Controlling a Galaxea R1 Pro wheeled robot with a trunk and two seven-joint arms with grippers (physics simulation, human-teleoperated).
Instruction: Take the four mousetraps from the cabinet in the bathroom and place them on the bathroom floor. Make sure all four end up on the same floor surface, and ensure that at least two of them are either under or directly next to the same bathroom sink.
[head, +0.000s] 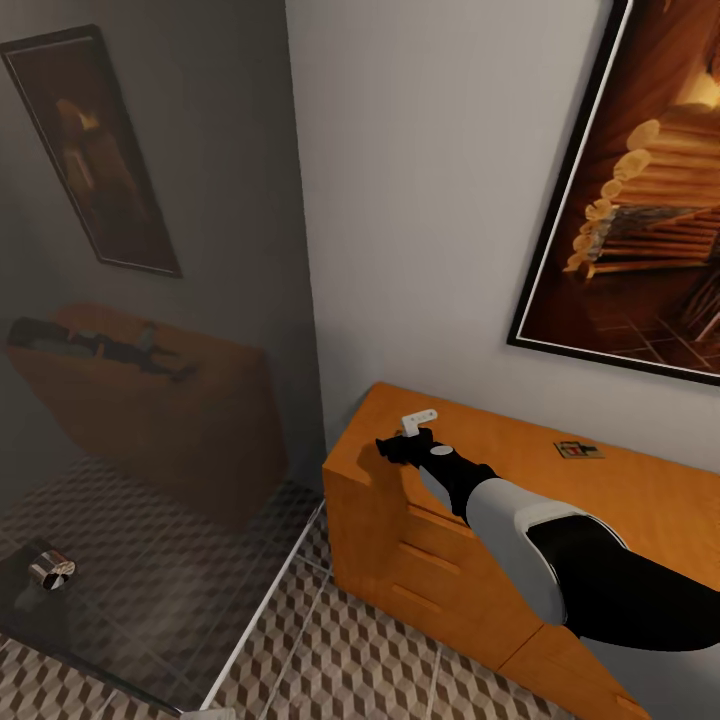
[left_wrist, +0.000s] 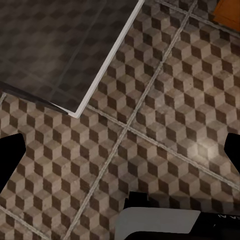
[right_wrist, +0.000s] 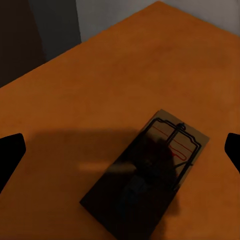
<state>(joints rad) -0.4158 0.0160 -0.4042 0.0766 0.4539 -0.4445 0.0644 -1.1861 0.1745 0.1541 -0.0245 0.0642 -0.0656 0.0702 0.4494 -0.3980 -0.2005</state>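
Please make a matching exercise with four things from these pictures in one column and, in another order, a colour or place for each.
Things:
1. cabinet
2. mousetrap
3. bathroom floor
4. picture

Descriptions:
A. hangs on the wall above the cabinet
B. brown and beige cube pattern
C. orange-brown wood with drawers
D. lies flat on the cabinet top below the right tool

Pairs: 1-C, 2-D, 3-B, 4-A
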